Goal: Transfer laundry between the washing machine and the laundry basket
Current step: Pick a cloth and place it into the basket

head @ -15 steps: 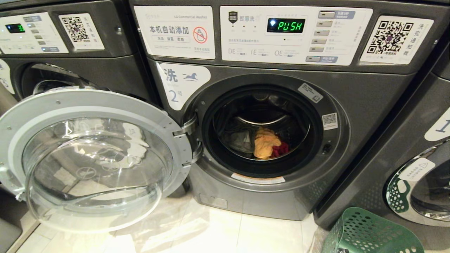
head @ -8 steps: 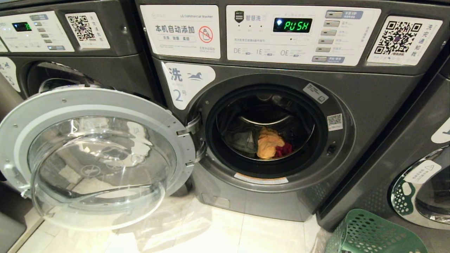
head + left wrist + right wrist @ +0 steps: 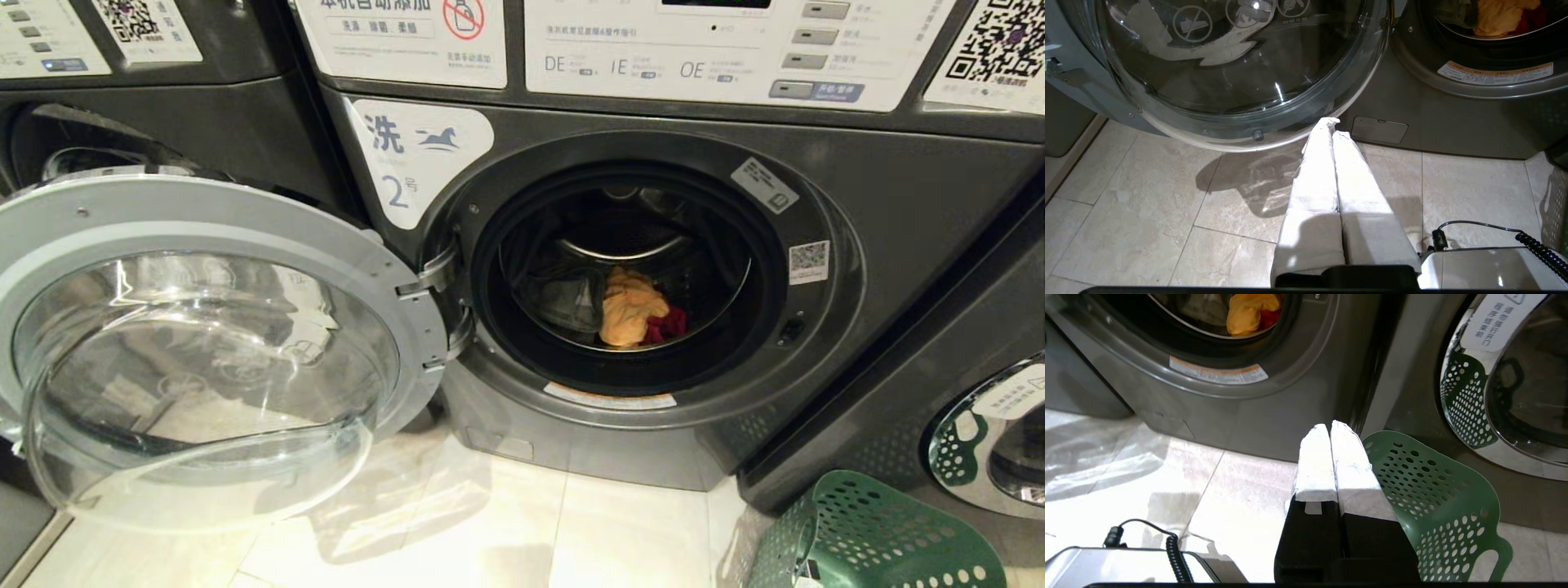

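Observation:
The washing machine (image 3: 898, 212), dark grey and marked 2, stands in front of me with its round glass door (image 3: 204, 343) swung open to the left. Inside the drum lies the laundry: a yellow-orange garment (image 3: 629, 309), a red one (image 3: 669, 325) and grey-green jeans (image 3: 563, 298). The green laundry basket (image 3: 873, 535) stands on the floor at the lower right. Neither arm shows in the head view. My left gripper (image 3: 1331, 124) is shut and empty, low over the tiles just below the door's rim. My right gripper (image 3: 1330, 426) is shut and empty beside the basket (image 3: 1437, 494).
A like washer (image 3: 122, 122) stands to the left behind the open door, another (image 3: 992, 433) to the right behind the basket, its chrome door rim mirroring the green holes. Pale floor tiles (image 3: 506, 531) spread before the machines. A coiled black cable (image 3: 1171, 547) lies on my base.
The whole head view has shifted: the washer's control panel has slid up out of the top and the drum opening looks nearer. The laundry, door and basket have not moved themselves.

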Controlling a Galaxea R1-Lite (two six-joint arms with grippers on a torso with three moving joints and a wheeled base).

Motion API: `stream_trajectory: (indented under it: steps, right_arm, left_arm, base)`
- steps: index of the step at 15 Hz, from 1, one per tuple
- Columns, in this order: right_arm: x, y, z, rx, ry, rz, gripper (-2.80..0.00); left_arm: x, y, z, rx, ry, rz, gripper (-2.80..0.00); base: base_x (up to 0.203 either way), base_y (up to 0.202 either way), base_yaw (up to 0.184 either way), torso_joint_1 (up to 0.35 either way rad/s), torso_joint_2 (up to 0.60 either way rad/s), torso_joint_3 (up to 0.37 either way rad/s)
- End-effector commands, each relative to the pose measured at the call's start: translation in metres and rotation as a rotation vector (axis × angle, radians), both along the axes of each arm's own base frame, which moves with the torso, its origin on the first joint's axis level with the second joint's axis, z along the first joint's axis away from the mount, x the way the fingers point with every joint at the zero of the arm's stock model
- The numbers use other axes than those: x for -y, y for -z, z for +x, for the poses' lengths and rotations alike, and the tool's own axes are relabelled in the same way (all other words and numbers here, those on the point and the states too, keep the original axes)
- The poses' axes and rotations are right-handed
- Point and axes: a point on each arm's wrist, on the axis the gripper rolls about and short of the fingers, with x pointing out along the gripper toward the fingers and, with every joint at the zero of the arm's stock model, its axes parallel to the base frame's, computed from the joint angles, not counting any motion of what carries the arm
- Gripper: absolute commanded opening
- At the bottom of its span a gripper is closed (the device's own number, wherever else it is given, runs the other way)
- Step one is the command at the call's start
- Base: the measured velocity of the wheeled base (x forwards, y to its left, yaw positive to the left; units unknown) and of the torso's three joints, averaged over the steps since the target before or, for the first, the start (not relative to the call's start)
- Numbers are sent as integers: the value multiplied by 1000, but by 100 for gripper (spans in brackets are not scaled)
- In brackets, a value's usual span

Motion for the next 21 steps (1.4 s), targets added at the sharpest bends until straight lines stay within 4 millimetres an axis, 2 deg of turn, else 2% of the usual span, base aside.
stream_trajectory:
  steps: [1,21]
  right_arm:
    - [0,0,0,0,-10,-10,-280]
    - [0,0,0,0,-5,-10,-280]
  left_arm:
    - [0,0,0,-2,0,0,-280]
    - [0,0,0,-2,-1,-14,-280]
  base:
    - [0,0,0,11,7,-198]
    - [0,0,0,3,2,-198]
